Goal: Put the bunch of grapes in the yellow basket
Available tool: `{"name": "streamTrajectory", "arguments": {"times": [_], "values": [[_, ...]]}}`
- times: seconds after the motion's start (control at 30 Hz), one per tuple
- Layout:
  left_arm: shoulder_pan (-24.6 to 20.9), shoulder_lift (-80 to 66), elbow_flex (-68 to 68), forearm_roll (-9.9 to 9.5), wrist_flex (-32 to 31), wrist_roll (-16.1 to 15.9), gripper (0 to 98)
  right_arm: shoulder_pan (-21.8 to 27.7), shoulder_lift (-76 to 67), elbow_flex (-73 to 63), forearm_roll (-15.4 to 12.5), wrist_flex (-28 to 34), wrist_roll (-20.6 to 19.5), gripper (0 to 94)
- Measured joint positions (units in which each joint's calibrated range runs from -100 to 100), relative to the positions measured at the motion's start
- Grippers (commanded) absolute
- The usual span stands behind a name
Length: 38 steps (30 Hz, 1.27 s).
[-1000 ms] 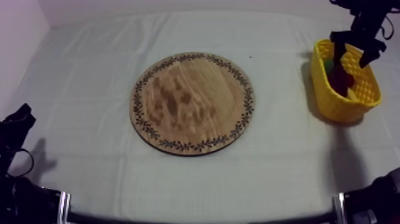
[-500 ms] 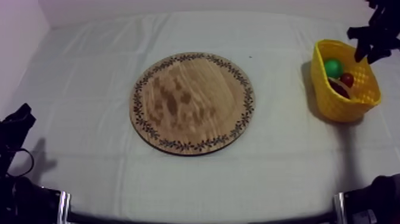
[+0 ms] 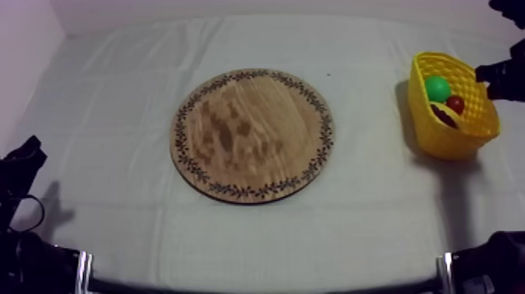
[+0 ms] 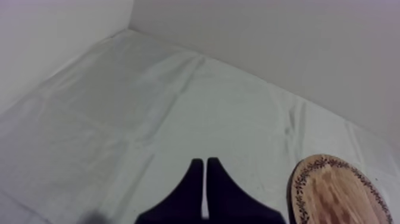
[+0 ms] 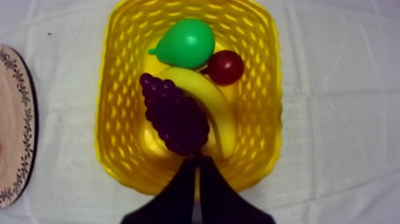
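My right gripper (image 5: 198, 159) hangs over the yellow basket (image 5: 110, 89) at far right; its fingers are pressed together, empty, I judge because the bunch of grapes (image 5: 174, 116) lies inside across the banana (image 5: 217, 113); the wooden board (image 3: 251, 134) is bare.

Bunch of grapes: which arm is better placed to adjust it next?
Right. The right gripper hangs close by the yellow basket holding the bunch of grapes; the left gripper rests to the left of the wooden board.

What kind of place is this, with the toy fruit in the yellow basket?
Most likely a robot practice table, maybe in a lab. A plain grey-white cloth covers it, toy fruit like the bunch of grapes lies in the yellow basket, and my right pincer hangs over that basket.
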Motion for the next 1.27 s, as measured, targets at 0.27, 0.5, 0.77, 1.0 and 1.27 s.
{"name": "streamTrajectory", "arguments": {"times": [0.27,0.5,0.77,1.0,1.27], "values": [[0.0,0.0,0.0,0.0,0.0,0.0,0.0,-0.51,-18.24,19.26,-2.67,-18.18,-4.3,0.3],[0.0,0.0,0.0,0.0,0.0,0.0,0.0,-0.02,-34.45,33.41,-9.39,-26.9,-2.66,0.3],[0.0,0.0,0.0,0.0,0.0,0.0,0.0,-2.39,-50.25,43.64,-14.3,-24.42,5.14,0.3],[0.0,0.0,0.0,0.0,0.0,0.0,0.0,-4.44,-60.94,45.73,-9.34,-24.33,3.54,0.2],[0.0,0.0,0.0,0.0,0.0,0.0,0.0,-3.2,-63.45,46.36,-8.18,-24.89,0.65,0.3]]}}
